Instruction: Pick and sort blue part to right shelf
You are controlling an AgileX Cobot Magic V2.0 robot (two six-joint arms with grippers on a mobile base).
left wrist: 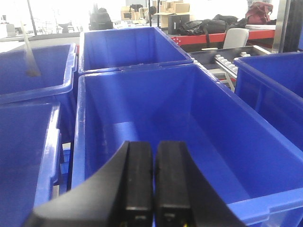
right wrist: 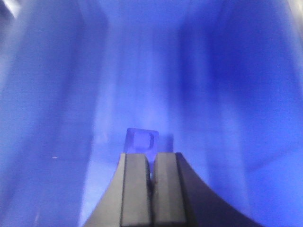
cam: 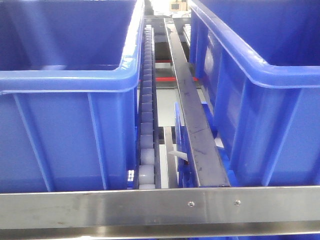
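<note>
1. Front-facing view puts us right at the right shelf's steel front rail [cam: 160, 206], two bolts showing in it; behind it on the left sits a big blue crate [cam: 65, 125], parked up against the rail, which I'd judge is what stops it sliding down the slope

2. Moving right, a track of white rollers [cam: 146, 150] runs away between the crates, then a dark steel divider bar [cam: 192, 125], then a second blue crate [cam: 260, 100] on the far right; neither arm shows in this view

3. Over to the left wrist camera: the left gripper [left wrist: 153, 182] has its two dark pads pressed together with only a thin seam between, nothing in them, and it hangs above the near rim of an open blue crate [left wrist: 156, 137] whose floor looks bare; it seems to be idling out of the way

4. Right wrist camera now, and it's blue on all sides, blurred, which reads as the camera down inside a crate [right wrist: 57, 118]

5. The right gripper [right wrist: 152, 182] has its pads together, and the blue part [right wrist: 141, 140] pokes out just past the tips, a small squared block; whether the pads pinch its near edge or it sits free just beyond them, I can't tell

6. My read: this is the drop-off stage, the part low in the crate so it lands gently rather than bouncing
</note>
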